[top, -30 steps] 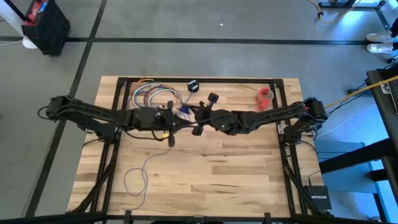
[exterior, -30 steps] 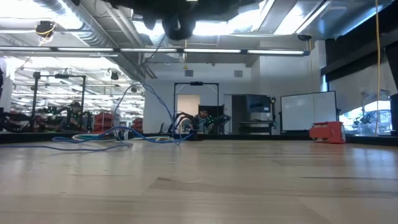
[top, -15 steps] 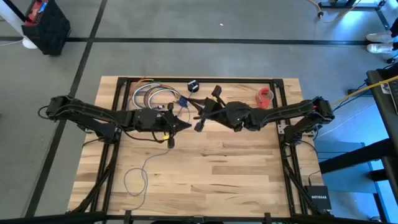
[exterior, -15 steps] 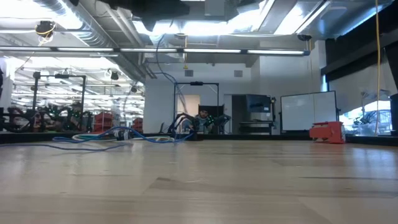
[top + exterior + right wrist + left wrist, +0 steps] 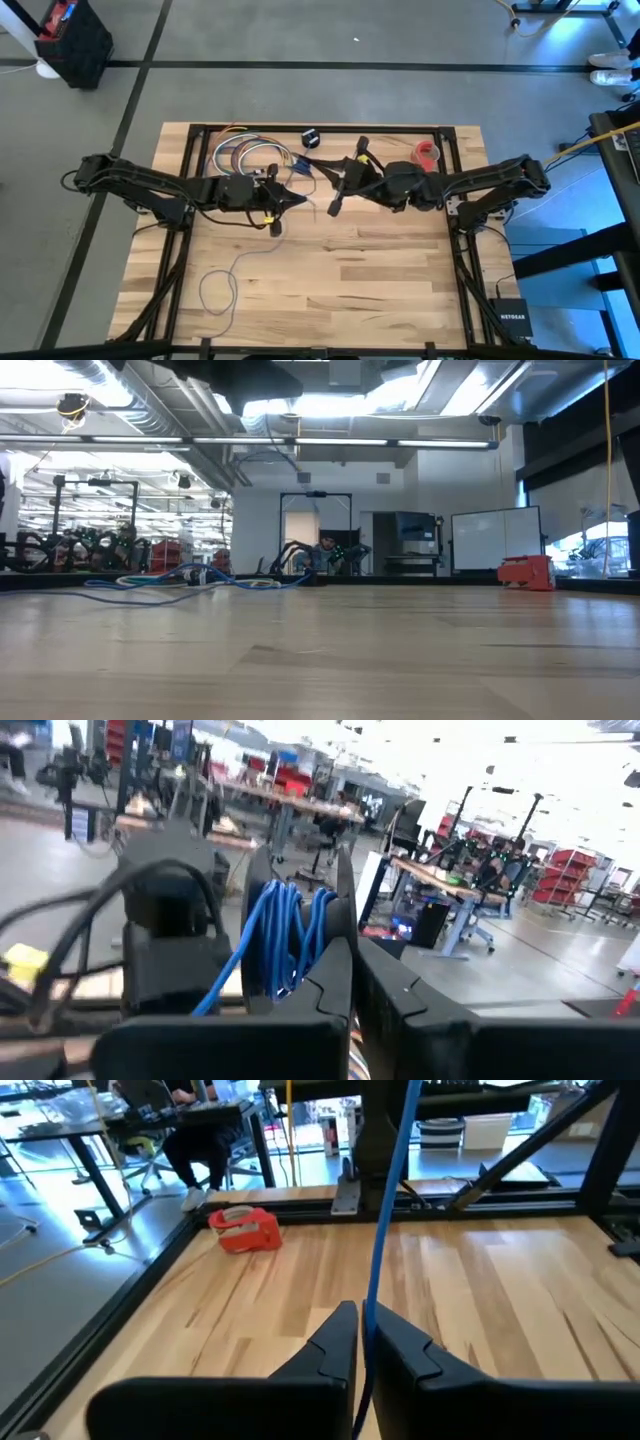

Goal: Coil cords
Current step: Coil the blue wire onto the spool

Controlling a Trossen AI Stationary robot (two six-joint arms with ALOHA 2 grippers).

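The cord is thin and bluish. Its loose end lies in a loop on the table near the front left. From there it rises to my left gripper, which is shut on it. It then runs straight up to my right gripper. That gripper is held higher, just to the right of the left one, and is shut on a bunch of several blue loops. Both grippers hang over the far middle of the table. The cord's puck end cannot be made out. My left gripper pinches a single strand of the cord between its two fingers near their free ends. The fingers lie about level and point toward the table's right, across the cord. The strand leaves them steeply upward in a straight line. My right gripper holds the bunch of loops at its fingers, lifted clear of the table. Whether the loops are pinched between the fingers or wound round one finger, I cannot tell. One strand leads off toward my left gripper.
A bundle of multicoloured looped wires lies at the far left. A small black disc sits by the far edge. A red tape dispenser stands at the far right. The near half of the table is bare wood but for the cord's loop at the left.
My right gripper has risen and drawn back toward the table's right edge, away from my left gripper, rolling as it went. The strand that hung down to the table in the low view has been lifted off it. My left gripper has kept its place.
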